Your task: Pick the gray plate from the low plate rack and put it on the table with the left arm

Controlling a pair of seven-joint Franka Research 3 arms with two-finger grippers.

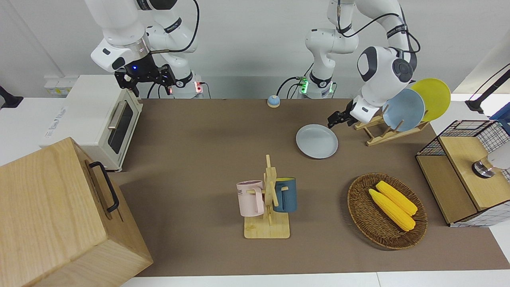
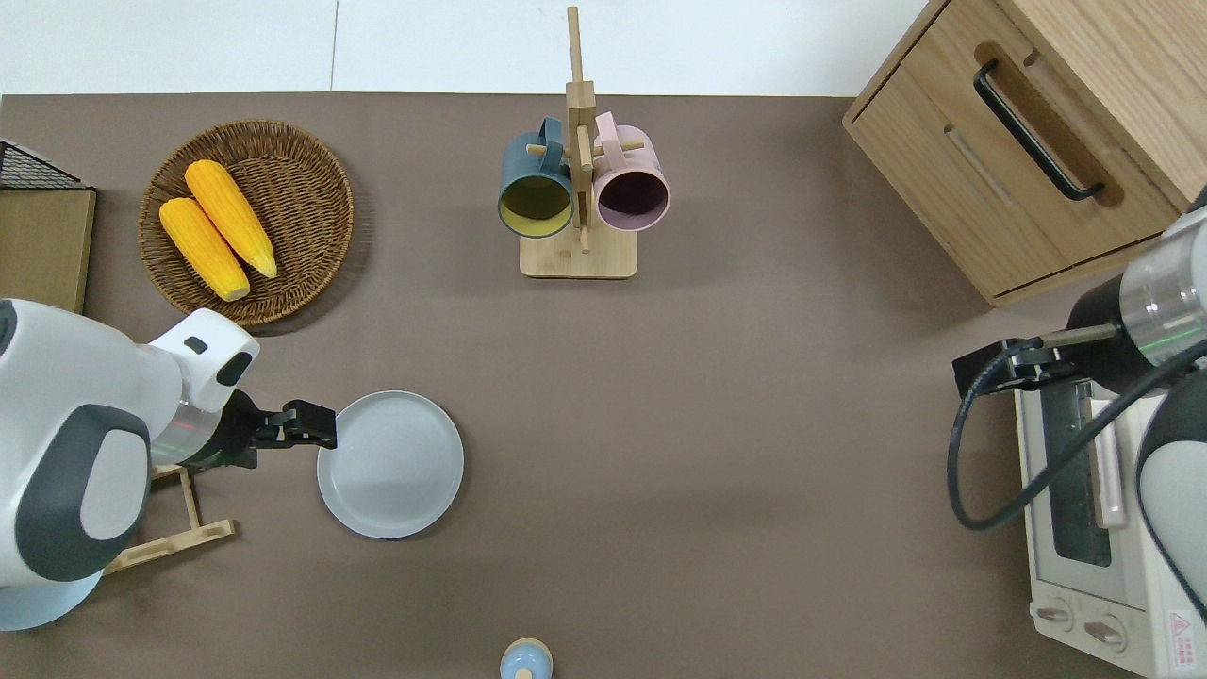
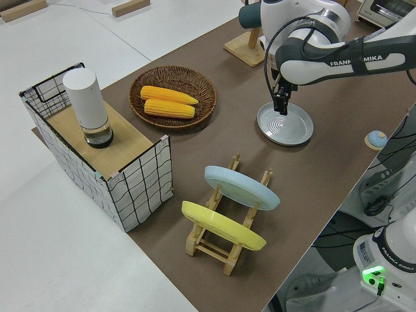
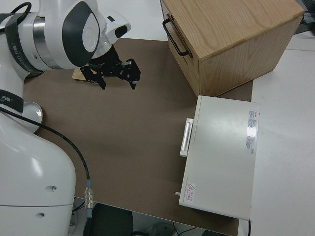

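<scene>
1. Wooden low plate rack (image 1: 382, 137) stands at the left arm's end of the table (image 2: 754, 424). It holds a light-blue plate (image 1: 403, 109) and a yellow plate (image 1: 434, 95), both leaning on its pegs. No gray plate is in it.
2. Left gripper (image 2: 321, 426) is above the rim of the gray plate (image 2: 390, 464), on the side toward the rack, with its fingers pointing down at the edge. The fingers are open and do not clamp the rim.
3. Gray plate lies flat on the brown mat beside the rack, toward the table's middle, rim up. Judgement: the placing looks done or nearly so; the gripper is open and clear of the plate.
4. Mug stand (image 2: 577, 189) is farther from the robots and well apart from the plate, so it poses no obstruction.
5. Right gripper (image 4: 118, 81) is parked, fingers spread wide, holding nothing.
</scene>
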